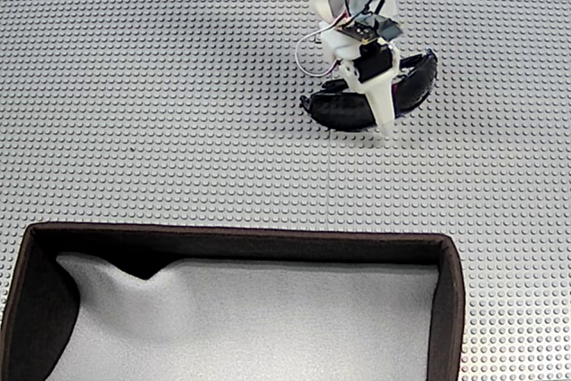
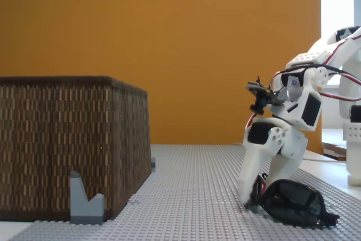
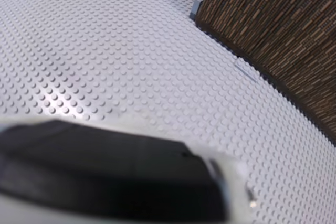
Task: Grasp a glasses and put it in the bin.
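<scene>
From a fixed view looking down, a white robot arm reaches in from the top edge over a grey studded baseplate (image 1: 178, 113), and its gripper (image 1: 385, 127) points down onto black wraparound glasses (image 1: 343, 109) lying on the plate in the upper right; one white finger (image 1: 382, 100) crosses the middle of the glasses, and whether the fingers pinch the glasses cannot be told here. The bin (image 1: 451, 310), with dark brown walls and white lumpy lining, fills the bottom of this view, well apart from the glasses. From a fixed view at table height, the gripper (image 2: 252, 198) has its tips down at the plate, touching the left end of the glasses (image 2: 293, 201), which rest on the plate at lower right; the bin (image 2: 67, 145) stands far left with a small grey block (image 2: 86, 202) at its wall. In the wrist view, a blurred black shape sits along the bottom edge, the studded plate spreads beyond, and the bin's woven wall (image 3: 278, 30) rises at upper right
</scene>
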Tool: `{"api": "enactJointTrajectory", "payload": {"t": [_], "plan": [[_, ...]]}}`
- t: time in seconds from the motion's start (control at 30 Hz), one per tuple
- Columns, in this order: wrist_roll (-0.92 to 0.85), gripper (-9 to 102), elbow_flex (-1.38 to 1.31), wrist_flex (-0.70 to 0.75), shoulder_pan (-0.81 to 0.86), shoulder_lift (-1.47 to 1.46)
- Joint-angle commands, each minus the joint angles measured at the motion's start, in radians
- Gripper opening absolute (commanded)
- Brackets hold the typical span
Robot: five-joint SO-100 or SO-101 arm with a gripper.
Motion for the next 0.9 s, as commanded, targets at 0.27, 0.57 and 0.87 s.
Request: {"api": "enactJointTrajectory", "payload": {"t": [0.27, 0.57, 0.87], "plan": [[-0.018, -1, -0.083, -0.106, 0.032, 0.032], [-0.084, -1, -0.314, -0.114, 0.078, 0.112], [-0.199, -1, -0.632, -0.123, 0.110, 0.164]]}}
